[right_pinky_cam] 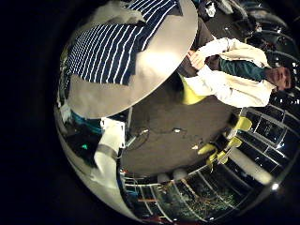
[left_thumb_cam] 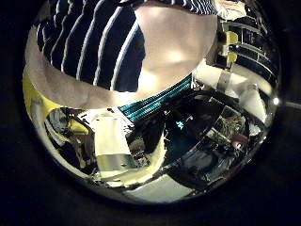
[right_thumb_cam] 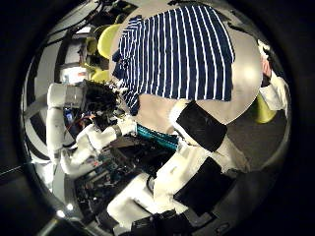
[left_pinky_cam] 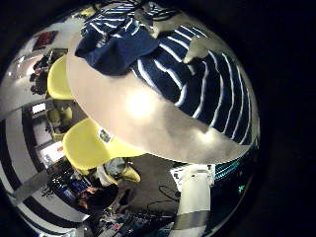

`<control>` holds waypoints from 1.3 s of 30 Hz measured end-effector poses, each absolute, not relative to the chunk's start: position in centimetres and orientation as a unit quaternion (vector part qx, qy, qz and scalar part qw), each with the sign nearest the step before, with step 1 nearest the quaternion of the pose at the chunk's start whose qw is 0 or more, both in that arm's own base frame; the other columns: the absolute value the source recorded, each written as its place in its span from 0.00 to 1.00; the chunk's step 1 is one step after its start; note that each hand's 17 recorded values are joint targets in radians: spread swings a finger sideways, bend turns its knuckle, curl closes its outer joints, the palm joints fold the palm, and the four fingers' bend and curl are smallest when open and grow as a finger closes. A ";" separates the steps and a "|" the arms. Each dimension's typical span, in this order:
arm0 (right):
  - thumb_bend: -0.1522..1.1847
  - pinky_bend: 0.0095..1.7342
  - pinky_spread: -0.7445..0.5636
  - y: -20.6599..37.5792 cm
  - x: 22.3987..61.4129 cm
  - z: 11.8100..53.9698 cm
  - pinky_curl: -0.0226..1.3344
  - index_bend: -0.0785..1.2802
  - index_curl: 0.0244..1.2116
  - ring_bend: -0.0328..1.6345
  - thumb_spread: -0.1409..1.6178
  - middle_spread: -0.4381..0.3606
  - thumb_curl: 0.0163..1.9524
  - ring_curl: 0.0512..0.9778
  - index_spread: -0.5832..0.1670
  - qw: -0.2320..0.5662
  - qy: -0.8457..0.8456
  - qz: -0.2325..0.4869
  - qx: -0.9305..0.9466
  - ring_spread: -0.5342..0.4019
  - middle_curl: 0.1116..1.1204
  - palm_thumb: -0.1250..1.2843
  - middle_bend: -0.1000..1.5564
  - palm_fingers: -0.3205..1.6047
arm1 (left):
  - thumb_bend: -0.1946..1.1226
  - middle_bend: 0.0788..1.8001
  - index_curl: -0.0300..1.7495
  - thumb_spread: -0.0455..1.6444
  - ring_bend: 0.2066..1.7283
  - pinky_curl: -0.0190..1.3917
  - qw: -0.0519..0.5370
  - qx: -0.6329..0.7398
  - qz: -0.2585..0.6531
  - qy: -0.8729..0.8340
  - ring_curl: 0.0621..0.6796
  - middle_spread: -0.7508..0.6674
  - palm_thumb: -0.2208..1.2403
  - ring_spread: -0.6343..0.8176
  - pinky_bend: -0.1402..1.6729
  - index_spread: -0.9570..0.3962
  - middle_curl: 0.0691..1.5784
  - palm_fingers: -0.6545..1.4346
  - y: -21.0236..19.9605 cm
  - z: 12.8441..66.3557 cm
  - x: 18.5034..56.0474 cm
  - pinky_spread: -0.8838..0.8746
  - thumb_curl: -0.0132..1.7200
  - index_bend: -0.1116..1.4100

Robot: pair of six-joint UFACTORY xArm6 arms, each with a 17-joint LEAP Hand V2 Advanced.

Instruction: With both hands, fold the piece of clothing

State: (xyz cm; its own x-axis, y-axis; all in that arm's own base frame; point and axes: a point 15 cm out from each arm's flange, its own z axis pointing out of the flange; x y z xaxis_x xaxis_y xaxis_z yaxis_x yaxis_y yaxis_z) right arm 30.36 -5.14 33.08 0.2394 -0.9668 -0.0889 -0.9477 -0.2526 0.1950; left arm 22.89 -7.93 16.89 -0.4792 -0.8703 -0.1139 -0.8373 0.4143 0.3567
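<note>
We see the round pale table [right_thumb_cam: 241, 108] first, in a room with yellow chairs [left_pinky_cam: 87, 146]. On it lies the navy shirt with white stripes [right_thumb_cam: 177, 54], spread mostly flat, one part bunched in the left palm views; we judge the folding hardly begun. The left hand [right_thumb_cam: 98, 103] hangs beside the table; its fingers we cannot tell. The right hand shows nowhere clearly.

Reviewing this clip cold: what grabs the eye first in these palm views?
The navy-and-white striped shirt stands out at once, spread over the round beige table and covering much of its top. In the left little finger side view a bunched part of the shirt lies folded over itself near the table's edge. Neither hand's fingers can be made out touching the cloth, so the hands seem to be off the shirt.
</note>
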 end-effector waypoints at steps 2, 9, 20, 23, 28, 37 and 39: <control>0.11 0.45 0.75 -5.1 30.1 33.2 0.01 0.19 0.27 0.55 0.86 0.48 0.17 0.20 0.26 0.051 -0.609 -0.098 0.785 0.49 0.29 0.51 0.29 0.38 | 0.12 0.07 0.20 0.51 0.38 0.26 0.031 0.506 -0.191 -0.840 0.17 0.81 0.25 0.77 0.35 0.83 0.18 0.33 -7.6 16.3 23.2 0.76 0.19 0.15; 0.11 0.45 0.75 -5.1 30.0 33.5 0.01 0.19 0.27 0.55 0.87 0.48 0.17 0.20 0.26 0.051 -0.612 -0.096 0.784 0.49 0.29 0.49 0.29 0.37 | 0.13 0.11 0.17 0.51 0.40 0.26 -0.003 0.505 -0.184 -0.844 0.18 0.79 0.26 0.77 0.37 0.85 0.19 0.35 -8.0 14.2 24.5 0.76 0.19 0.16; 0.11 0.45 0.75 -5.1 29.6 33.7 0.02 0.19 0.28 0.55 0.87 0.48 0.17 0.20 0.25 0.051 -0.612 -0.096 0.783 0.49 0.29 0.49 0.29 0.38 | 0.18 0.37 0.16 0.59 0.57 0.29 -0.031 0.531 -0.148 -0.833 0.32 0.55 0.48 0.34 0.47 0.74 0.35 0.60 -8.8 14.5 27.4 0.44 0.21 0.17; 0.11 0.45 0.75 -5.0 29.5 33.7 0.02 0.19 0.28 0.55 0.87 0.48 0.17 0.20 0.25 0.053 -0.611 -0.098 0.783 0.49 0.29 0.49 0.29 0.38 | 0.20 0.41 0.16 0.62 0.67 0.33 -0.043 0.541 -0.124 -0.831 0.42 0.47 0.56 0.23 0.56 0.69 0.40 0.69 -8.9 15.8 28.5 0.32 0.22 0.19; 0.11 0.45 0.75 -5.0 29.5 33.7 0.02 0.19 0.28 0.55 0.87 0.48 0.17 0.20 0.25 0.053 -0.611 -0.098 0.784 0.49 0.29 0.49 0.29 0.38 | 0.23 0.44 0.18 0.68 0.74 0.39 -0.061 0.553 -0.092 -0.826 0.55 0.37 0.67 0.15 0.69 0.60 0.49 0.77 -9.0 18.3 30.0 0.21 0.24 0.24; 0.10 0.46 0.72 -4.1 29.9 31.7 0.02 0.18 0.27 0.56 0.85 0.46 0.17 0.20 0.27 0.068 -0.597 -0.122 0.790 0.47 0.29 0.49 0.30 0.38 | 0.22 0.44 0.24 0.74 0.76 0.43 -0.062 0.556 -0.079 -0.825 0.65 0.25 0.73 0.12 0.75 0.44 0.61 0.78 -9.5 21.4 30.7 0.16 0.26 0.33; 0.09 0.46 0.71 -3.4 29.2 30.0 0.02 0.17 0.26 0.57 0.82 0.44 0.17 0.21 0.30 0.080 -0.588 -0.141 0.792 0.47 0.29 0.47 0.30 0.37 | 0.21 0.43 0.26 0.75 0.77 0.44 -0.059 0.557 -0.074 -0.825 0.66 0.23 0.73 0.12 0.75 0.41 0.62 0.77 -9.8 22.1 30.9 0.16 0.26 0.34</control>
State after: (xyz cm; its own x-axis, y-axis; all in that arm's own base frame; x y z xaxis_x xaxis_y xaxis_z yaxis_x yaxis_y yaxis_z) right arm 29.19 -3.44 29.98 0.2677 -0.9547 -0.1300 -0.9097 -0.2949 0.2923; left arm 30.89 -9.80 22.09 -0.3720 -0.9107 -0.1797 -0.9281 0.3682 0.0556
